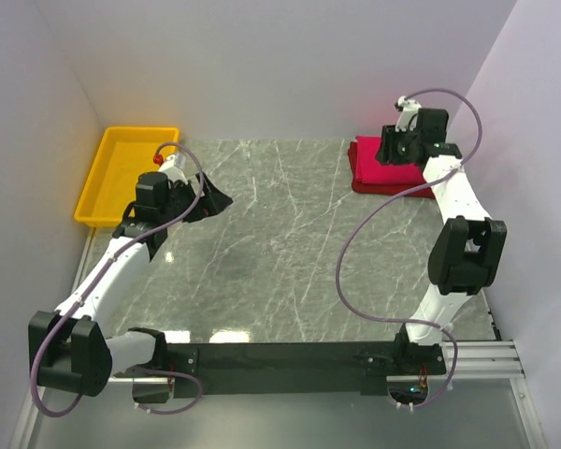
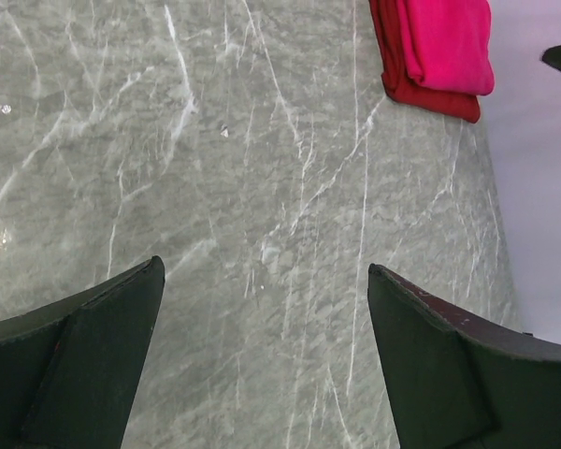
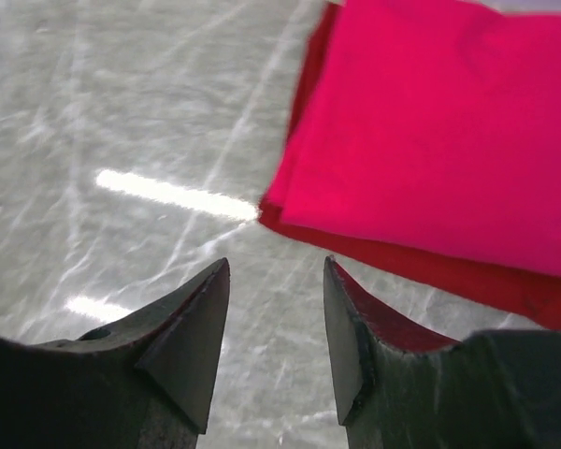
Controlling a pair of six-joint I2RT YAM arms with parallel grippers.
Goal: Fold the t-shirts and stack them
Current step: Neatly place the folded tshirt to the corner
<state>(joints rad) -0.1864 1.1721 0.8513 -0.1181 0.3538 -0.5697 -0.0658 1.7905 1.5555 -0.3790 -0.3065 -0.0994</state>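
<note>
Marble table, left arm hovering, right fingers near stacked t-shirts

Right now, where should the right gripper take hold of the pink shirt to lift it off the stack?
Take the pink shirt by its near folded corner, coming in from the table side, where the right gripper hangs empty, jaws partly apart. The maroon shirt shows just beneath that edge, so probably pinch shallow.
</note>
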